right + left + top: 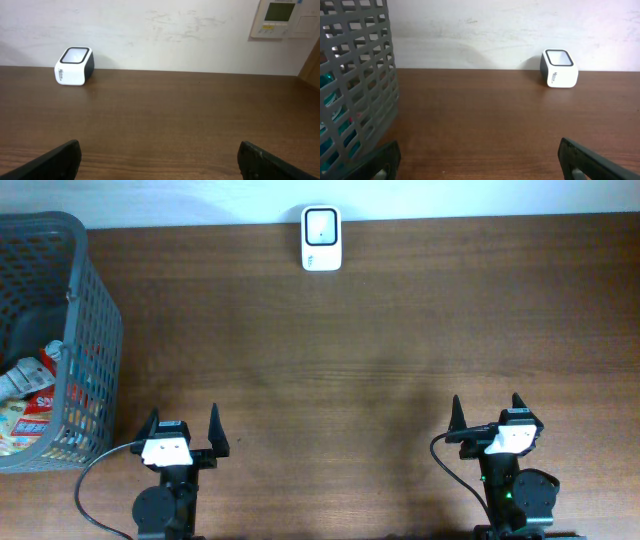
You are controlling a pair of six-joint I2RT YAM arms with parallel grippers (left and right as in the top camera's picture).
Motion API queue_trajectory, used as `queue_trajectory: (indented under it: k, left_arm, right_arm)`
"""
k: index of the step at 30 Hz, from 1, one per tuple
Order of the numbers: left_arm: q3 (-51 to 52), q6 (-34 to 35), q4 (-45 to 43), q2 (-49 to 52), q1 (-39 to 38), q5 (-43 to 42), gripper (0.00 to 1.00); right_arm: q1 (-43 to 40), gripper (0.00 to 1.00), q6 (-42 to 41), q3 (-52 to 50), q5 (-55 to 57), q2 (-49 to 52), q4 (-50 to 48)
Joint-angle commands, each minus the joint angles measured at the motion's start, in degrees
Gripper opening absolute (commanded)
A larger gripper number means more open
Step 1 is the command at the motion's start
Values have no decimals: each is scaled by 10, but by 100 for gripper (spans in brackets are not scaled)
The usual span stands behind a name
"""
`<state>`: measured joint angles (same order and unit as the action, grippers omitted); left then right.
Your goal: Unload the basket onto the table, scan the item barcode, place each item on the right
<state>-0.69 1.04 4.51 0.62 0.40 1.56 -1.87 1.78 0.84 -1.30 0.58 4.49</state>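
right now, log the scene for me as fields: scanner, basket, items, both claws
scanner: white barcode scanner at the far edge of the table, by the wall
basket: grey mesh basket at the table's left end
items: snack packets inside the basket, none taken out
left claw: open, empty, at the near edge beside the basket
right claw: open, empty, at the near edge
task state: nothing picked or scanned yet

Count taken: one desk [350,350]. One white scanner [321,238] stood at its far edge and one grey mesh basket [95,330] at its left edge. The basket held several snack packets [25,405]; their exact number could not be established. Two pincers were counted, the left pincer [184,420] and the right pincer [487,405]. One wall panel [280,17] was recorded.
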Motion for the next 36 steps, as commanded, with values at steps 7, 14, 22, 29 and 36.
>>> queue_trajectory:
  k: [7,14,22,29,36]
  left_arm:
    - [2,0,-231,-3,-3,-267,99]
    - [-70,-12,-383,8,-2,-267,99]
    - [-502,-123,49,329,-2,-334,99]
    - [-801,-95,238,601,17,-261,99]
    - [-1238,-96,514,904,153,-247,99]
  right_arm:
    - [3,98,3,-5,5,-4,1]
    - [3,98,3,-5,5,-4,1]
    - [3,99,3,-5,5,-4,1]
    - [3,99,3,-5,5,-4,1]
    - [3,98,3,-5,5,-4,0]
